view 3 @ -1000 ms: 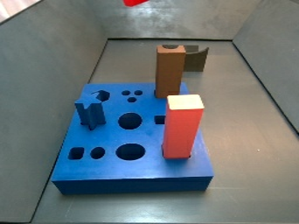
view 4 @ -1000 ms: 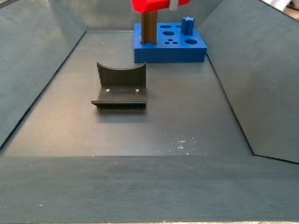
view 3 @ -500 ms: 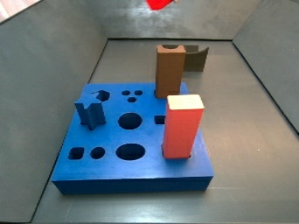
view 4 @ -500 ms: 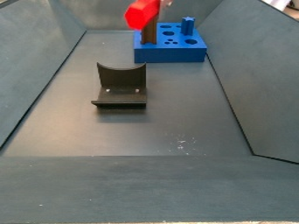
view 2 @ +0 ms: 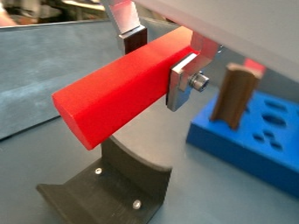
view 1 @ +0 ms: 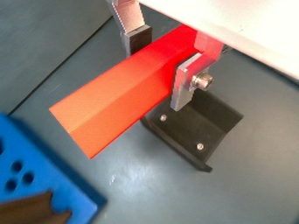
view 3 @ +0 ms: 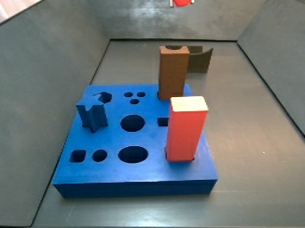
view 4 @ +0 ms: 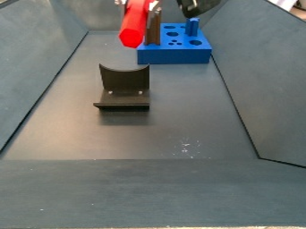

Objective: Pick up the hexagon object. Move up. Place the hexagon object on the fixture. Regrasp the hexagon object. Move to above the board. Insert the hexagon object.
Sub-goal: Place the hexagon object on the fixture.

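The hexagon object (view 1: 111, 96), a bright red rod, is clamped across its width between my gripper's (view 1: 162, 59) silver fingers, well above the floor. Both wrist views show the gripper (view 2: 158, 59) shut on it, with one long end sticking out sideways. The fixture (view 1: 193, 131) lies on the floor below the rod; its curved notch (view 2: 111, 179) faces up. In a side view the rod (view 4: 135, 22) hangs tilted, high above and behind the fixture (view 4: 122, 87). Only its red tip (view 3: 183, 3) shows at the top edge of a side view. The blue board (view 3: 131, 147) lies off to one side.
On the board (view 4: 176, 45) stand a thick red block with a pale top (view 3: 187, 129), a tall brown post (view 3: 173, 71) and a small blue peg (view 3: 92, 116). Grey walls (view 4: 48, 80) slope up round the dark floor. The fixture (view 3: 202, 58) stands behind the post.
The held rod has moved away from the board toward the fixture, and more of its length now shows in a side view. Nothing on the floor has moved.
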Tool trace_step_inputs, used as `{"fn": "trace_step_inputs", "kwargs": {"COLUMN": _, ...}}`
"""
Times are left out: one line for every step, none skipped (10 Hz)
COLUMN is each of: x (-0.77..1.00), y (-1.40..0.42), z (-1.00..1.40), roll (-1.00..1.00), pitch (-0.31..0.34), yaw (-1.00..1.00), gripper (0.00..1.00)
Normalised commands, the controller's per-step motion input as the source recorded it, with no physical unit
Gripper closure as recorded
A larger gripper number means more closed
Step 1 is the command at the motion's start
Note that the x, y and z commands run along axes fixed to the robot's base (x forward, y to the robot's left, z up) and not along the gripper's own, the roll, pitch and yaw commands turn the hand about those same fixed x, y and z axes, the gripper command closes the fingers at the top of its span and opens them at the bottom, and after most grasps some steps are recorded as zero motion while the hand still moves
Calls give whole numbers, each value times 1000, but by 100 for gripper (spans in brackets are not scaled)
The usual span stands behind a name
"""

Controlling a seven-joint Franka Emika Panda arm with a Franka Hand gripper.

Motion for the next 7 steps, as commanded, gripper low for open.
{"fn": "trace_step_inputs", "kwargs": {"x": 538, "y": 51, "z": -21, "roll": -1000, "pitch": 393, "yaw": 353, "gripper": 100}}
{"fn": "trace_step_inputs", "kwargs": {"x": 451, "y": 43, "z": -17, "roll": -882, "pitch": 421, "yaw": 196, "gripper": 100}}
{"fn": "trace_step_inputs", "kwargs": {"x": 414, "y": 40, "z": -14, "roll": -771, "pitch": 405, "yaw": 113, "gripper": 100}}
{"fn": "trace_step_inputs", "kwargs": {"x": 329, "y": 40, "z": -15, "roll": -484, "pitch": 339, "yaw": -56, "gripper": 100}}
{"fn": "trace_step_inputs", "kwargs": {"x": 298, "y": 35, "z": -14, "roll": -376, "pitch": 304, "yaw": -104, "gripper": 100}}
{"fn": "trace_step_inputs", "kwargs": {"x": 226, "y": 23, "z": -4, "roll": -243, "pitch": 226, "yaw": -143, "gripper": 100}}
{"fn": "trace_step_inputs", "kwargs": {"x": 169, "y": 131, "z": -1000, "roll": -1000, "pitch": 386, "yaw": -168, "gripper": 100}}
